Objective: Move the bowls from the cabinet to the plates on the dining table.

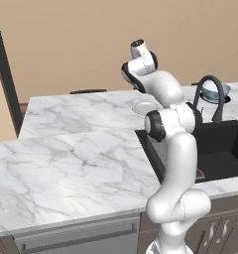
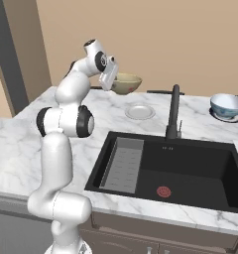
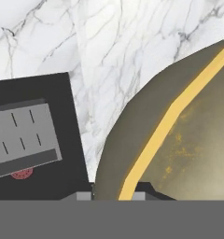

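Gripper (image 2: 112,85) of mine clamps the round olive-tan bowl (image 2: 126,83) by its rim, above the pale round plate (image 2: 140,112); blue-patterned white bowl (image 2: 227,105) far right.

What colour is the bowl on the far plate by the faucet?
White with a blue pattern, clearest in the right base view.

- The white arm rises at the lower left, its gripper (image 2: 111,79) raised above the marble table (image 2: 91,116).
- The fingers are closed on the rim of an olive-tan bowl (image 2: 126,83), held in the air.
- A pale whitish-grey plate (image 2: 140,112) lies on the table below the bowl, near the black faucet (image 2: 173,112).
- The black sink (image 2: 190,171) holds a grey rack at its left end.
- A white bowl with blue pattern (image 2: 227,105) sits on a black-rimmed plate (image 2: 229,118) at the far right.
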{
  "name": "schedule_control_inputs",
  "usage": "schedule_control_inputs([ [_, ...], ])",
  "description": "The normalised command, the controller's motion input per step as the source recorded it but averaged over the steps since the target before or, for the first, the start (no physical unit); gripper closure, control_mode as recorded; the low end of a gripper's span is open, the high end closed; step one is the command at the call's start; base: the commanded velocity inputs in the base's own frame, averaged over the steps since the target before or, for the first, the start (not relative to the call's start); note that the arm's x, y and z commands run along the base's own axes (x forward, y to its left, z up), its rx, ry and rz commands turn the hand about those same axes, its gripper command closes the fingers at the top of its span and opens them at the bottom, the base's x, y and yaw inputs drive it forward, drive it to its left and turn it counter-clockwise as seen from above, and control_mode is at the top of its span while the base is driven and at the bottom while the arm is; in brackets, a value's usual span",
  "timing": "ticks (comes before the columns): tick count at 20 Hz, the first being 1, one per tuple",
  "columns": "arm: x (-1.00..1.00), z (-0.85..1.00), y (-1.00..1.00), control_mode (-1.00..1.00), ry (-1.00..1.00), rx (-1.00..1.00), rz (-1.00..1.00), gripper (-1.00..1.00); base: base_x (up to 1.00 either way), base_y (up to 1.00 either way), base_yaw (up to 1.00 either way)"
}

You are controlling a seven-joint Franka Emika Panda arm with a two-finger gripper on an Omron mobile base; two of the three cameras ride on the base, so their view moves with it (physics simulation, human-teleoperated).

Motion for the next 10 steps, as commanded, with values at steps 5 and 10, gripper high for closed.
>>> schedule_control_inputs([
  [5, 0.29, -0.26, -0.07, -1.0, 0.0, -0.03, -0.03, 1.0, 0.0, 0.0, 0.0],
  [10, 0.27, -0.24, -0.08, -1.0, 0.0, -0.02, -0.03, 1.0, 0.0, 0.0, 0.0],
])
